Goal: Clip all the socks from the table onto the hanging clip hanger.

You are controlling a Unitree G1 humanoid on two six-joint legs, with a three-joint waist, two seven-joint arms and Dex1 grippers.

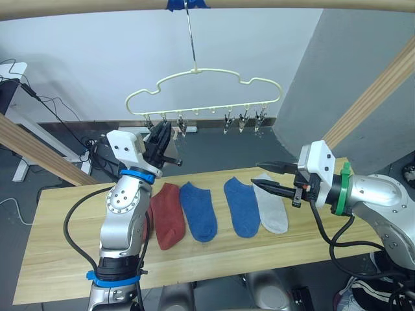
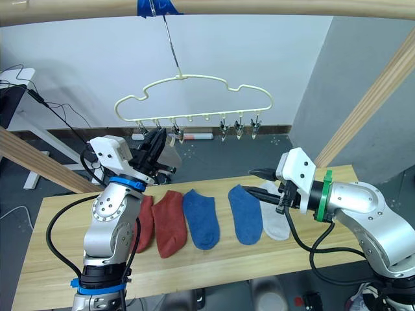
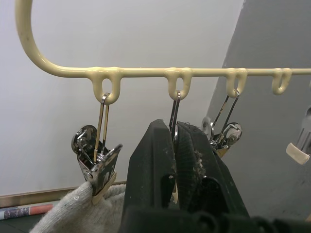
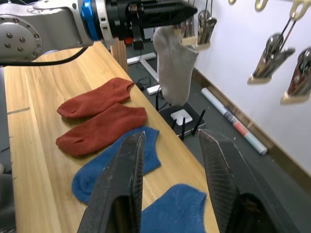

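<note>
I am seeing the clip hanger (image 1: 206, 91) hanging by its long hook from the wooden pole (image 1: 272, 4) overhead, its metal clips dangling along the lower bar. One light grey sock (image 4: 175, 68) is hanging from a clip near the hanger's left end; in the left wrist view that clip (image 3: 97, 162) is biting the sock's cuff just beside my left fingers.

The left gripper (image 3: 176, 145) is reaching up at the lower bar, and its fingers are pressing together around the next clip along from the sock; the clip's wire rises out from between the fingertips, the clip body hidden between them.

Below, five socks are lying on the table (image 1: 58, 246). Two rust-red socks (image 2: 170, 221) are sitting side by side close to the left arm, one partly hidden behind it. Two blue socks (image 1: 197, 210) are lying in the middle, between the two arms. The second light grey sock (image 1: 271, 206) is lying nearest the right gripper, touching the neighbouring blue sock's edge.

The right gripper (image 1: 269, 177) is hovering over that grey sock, pointing toward the left arm, its fingers spread apart and holding nothing. In the right wrist view I am looking between those fingers at the blue and rust-red socks, with the hung grey sock beyond them.
</note>
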